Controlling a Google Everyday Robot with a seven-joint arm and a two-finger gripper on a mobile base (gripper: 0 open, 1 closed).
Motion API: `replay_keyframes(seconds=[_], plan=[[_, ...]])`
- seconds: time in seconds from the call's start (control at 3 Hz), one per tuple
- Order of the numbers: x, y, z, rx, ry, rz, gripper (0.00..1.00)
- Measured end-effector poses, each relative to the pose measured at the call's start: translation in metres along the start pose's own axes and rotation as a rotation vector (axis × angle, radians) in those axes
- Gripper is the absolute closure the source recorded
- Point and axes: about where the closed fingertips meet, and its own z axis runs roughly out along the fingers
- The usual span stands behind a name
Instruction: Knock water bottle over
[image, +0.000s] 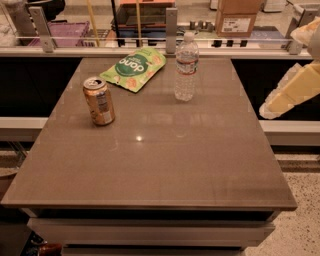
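The water bottle (186, 67) is clear ribbed plastic with a white cap and a thin red-and-white label band. It stands upright at the far middle of the brown table (165, 165). My gripper (270, 107) is the tip of the cream arm at the right edge of the view. It hangs beyond the table's right edge, to the right of the bottle and a little nearer, well apart from it.
An orange-gold drink can (98, 100) stands upright at the left. A green snack bag (134, 68) lies flat at the far left of the bottle. A glass rail with metal posts (171, 30) runs behind the table.
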Motion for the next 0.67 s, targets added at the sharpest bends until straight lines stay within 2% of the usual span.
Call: replay_keyframes(seconds=[0.33, 0.67], plan=[[-0.014, -0.011, 0.009, 0.042, -0.092, 0.043, 0.00], [-0.028, -0.017, 0.028, 0.040, -0.183, 0.074, 0.00]])
